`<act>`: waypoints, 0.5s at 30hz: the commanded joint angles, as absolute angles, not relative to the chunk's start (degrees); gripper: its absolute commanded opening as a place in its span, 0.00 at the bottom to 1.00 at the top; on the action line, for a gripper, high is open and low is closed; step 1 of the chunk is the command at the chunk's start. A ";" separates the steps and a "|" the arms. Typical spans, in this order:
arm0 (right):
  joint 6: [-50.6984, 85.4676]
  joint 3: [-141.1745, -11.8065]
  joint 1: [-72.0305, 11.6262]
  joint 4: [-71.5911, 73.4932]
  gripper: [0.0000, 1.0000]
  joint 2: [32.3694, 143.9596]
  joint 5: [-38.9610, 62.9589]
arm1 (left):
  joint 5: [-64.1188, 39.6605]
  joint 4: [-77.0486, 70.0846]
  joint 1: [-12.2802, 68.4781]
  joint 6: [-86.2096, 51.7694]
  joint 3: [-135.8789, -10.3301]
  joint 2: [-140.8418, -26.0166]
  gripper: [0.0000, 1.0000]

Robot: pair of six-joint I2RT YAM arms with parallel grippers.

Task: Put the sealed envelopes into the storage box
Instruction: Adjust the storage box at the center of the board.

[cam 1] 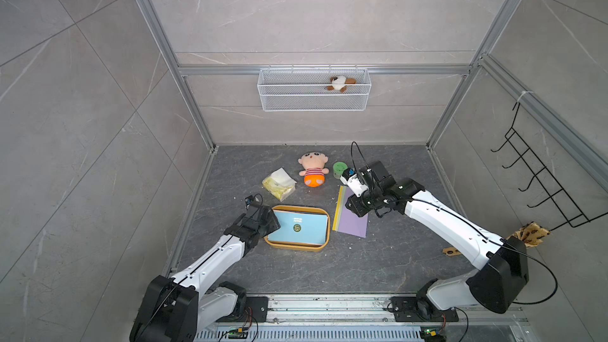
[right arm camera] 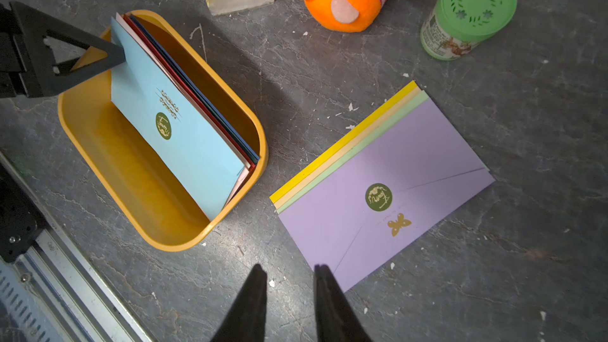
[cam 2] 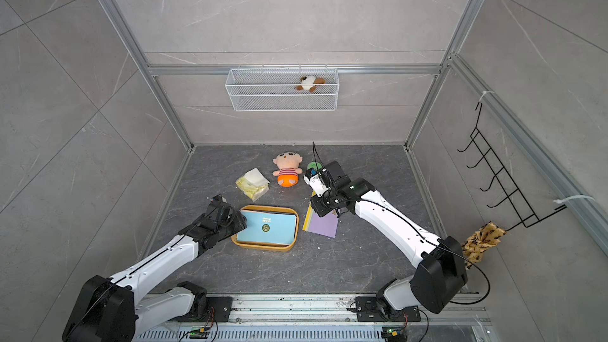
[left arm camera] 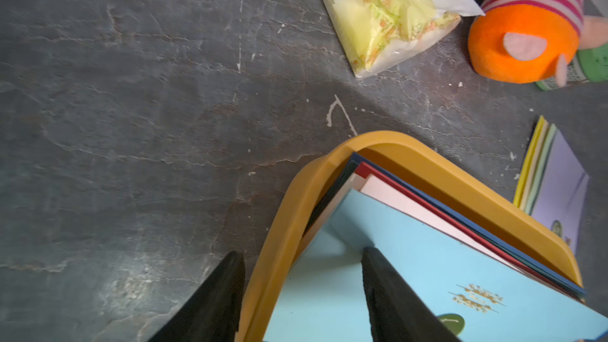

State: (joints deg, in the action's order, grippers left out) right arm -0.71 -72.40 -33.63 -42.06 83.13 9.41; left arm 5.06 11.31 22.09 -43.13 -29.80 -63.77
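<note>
The mustard storage box [cam 1: 297,247] [right arm camera: 131,192] stands at left centre of the floor. Several sealed envelopes lean inside it against its far long wall, a light blue envelope [cam 1: 306,225] [right arm camera: 184,136] in front, with pink, red and navy edges behind. My left gripper [left arm camera: 302,251] [cam 1: 273,220] is open and straddles the box's short rim, one finger outside, the other touching the blue envelope's end. To the box's right a lilac envelope [right arm camera: 394,172] [cam 1: 352,225] tops a flat stack showing light green, cream and yellow edges. My right gripper [right arm camera: 290,267] hovers narrowly open and empty by the lilac corner.
A crinkly yellow tissue pack [cam 1: 279,184], a plush doll [cam 1: 313,169] and a green canister [cam 1: 340,170] lie behind the box and stack. A white wire basket [cam 1: 314,90] hangs on the back wall, a black hook rack [cam 1: 539,176] on the right wall.
</note>
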 commanded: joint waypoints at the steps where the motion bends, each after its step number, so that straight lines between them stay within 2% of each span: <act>1: 4.12 -72.04 -32.08 -39.25 0.29 83.85 12.20 | 0.50 7.86 22.19 -44.77 -28.91 -61.81 0.61; 9: 11.25 -64.93 -26.98 -35.29 0.29 83.78 13.23 | -0.39 6.06 24.95 -46.81 -27.58 -60.31 0.61; 15: 16.50 -59.08 -21.33 -31.88 0.36 82.93 14.19 | 2.27 10.68 24.96 -44.59 -31.19 -59.46 0.66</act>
